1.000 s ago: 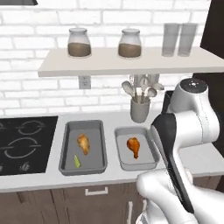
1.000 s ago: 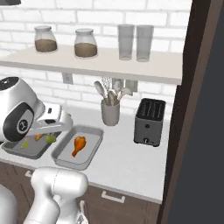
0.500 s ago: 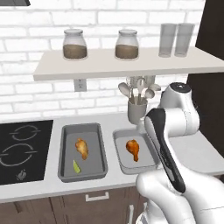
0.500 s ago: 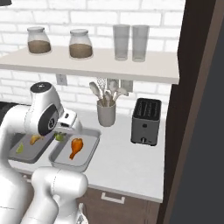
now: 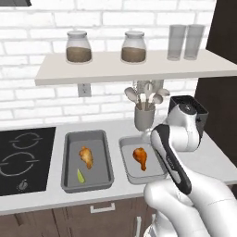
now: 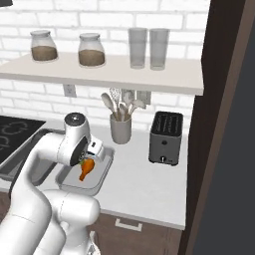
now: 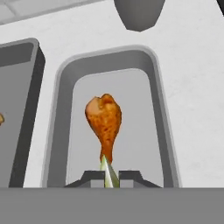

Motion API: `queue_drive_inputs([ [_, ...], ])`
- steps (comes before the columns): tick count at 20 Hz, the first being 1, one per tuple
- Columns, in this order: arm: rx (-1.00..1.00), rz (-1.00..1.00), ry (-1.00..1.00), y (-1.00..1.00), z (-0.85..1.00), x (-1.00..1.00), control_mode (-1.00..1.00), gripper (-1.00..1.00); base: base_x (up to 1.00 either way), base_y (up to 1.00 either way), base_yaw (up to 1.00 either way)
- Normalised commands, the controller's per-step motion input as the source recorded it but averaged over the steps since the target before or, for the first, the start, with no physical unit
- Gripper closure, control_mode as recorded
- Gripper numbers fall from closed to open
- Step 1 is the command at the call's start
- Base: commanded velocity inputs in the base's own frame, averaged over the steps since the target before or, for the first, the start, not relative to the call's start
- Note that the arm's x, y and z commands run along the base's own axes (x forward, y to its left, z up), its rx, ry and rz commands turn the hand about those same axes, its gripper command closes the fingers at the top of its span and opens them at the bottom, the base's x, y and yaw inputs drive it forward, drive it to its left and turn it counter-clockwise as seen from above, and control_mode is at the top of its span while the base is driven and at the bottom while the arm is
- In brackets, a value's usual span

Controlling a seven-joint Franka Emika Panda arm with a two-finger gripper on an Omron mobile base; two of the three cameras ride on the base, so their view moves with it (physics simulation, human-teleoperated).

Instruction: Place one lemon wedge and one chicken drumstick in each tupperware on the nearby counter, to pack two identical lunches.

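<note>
Flanking lighter tupperware (image 5: 131,172): utensil crock (image 5: 144,117), toaster (image 6: 166,137)

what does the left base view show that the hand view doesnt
Left base view alone: the black hob, the white wall shelf and a yellow-green lemon wedge lying in the darker grey tray beside a golden-orange drumstick. Hand view alone: the shut gripper pinching a second pale lemon wedge over the lighter tray. Both share: the lighter grey tray holding the red-orange drumstick.

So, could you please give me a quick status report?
Gripper shut on lemon wedge, above lighter tupperware. Drumstick already inside. Nothing in the way.
</note>
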Motion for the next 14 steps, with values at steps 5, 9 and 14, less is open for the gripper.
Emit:
queue_drive_inputs([
  [5,-0.12,-0.03,-0.04,-0.07,-0.36,0.22,-1.00,1.00,0.00,0.00,0.00],
  [9,-0.08,-0.03,0.02,-0.05,-0.27,0.00,-1.00,1.00,0.00,0.00,0.00],
  [14,-0.03,-0.01,0.00,-0.11,-0.18,0.07,-1.00,-1.00,0.00,0.00,0.00],
])
